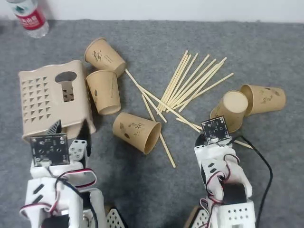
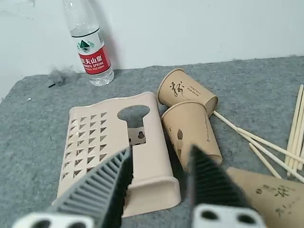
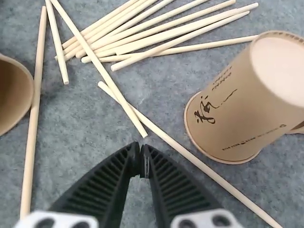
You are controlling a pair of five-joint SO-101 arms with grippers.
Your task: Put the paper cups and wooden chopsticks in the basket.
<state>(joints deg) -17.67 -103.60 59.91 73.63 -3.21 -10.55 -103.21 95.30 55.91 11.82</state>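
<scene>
Five paper cups (image 1: 103,91) all lie outside the basket (image 1: 42,95). Two are on their sides at upper left of the high view, just right of the basket. The centre cup (image 1: 137,131) is on its side in mid-frame. The inverted cup (image 1: 230,110) sits tilted, base up, at right, and the far-right cup (image 1: 262,99) lies on its side against it.

The wooden chopsticks (image 1: 190,85) are scattered on the grey mat (image 1: 142,190) between the two cup groups, most of them in a loose fan at upper centre.

The basket is tipped over at left, a perforated wall facing up.

The left gripper (image 2: 159,164) is about half open and holds nothing, above the basket's near edge. The right gripper (image 3: 141,159) has its tips pressed together and is empty, beside a chopstick end and near the inverted cup.

A water bottle (image 1: 29,16) stands at the upper left corner.
</scene>
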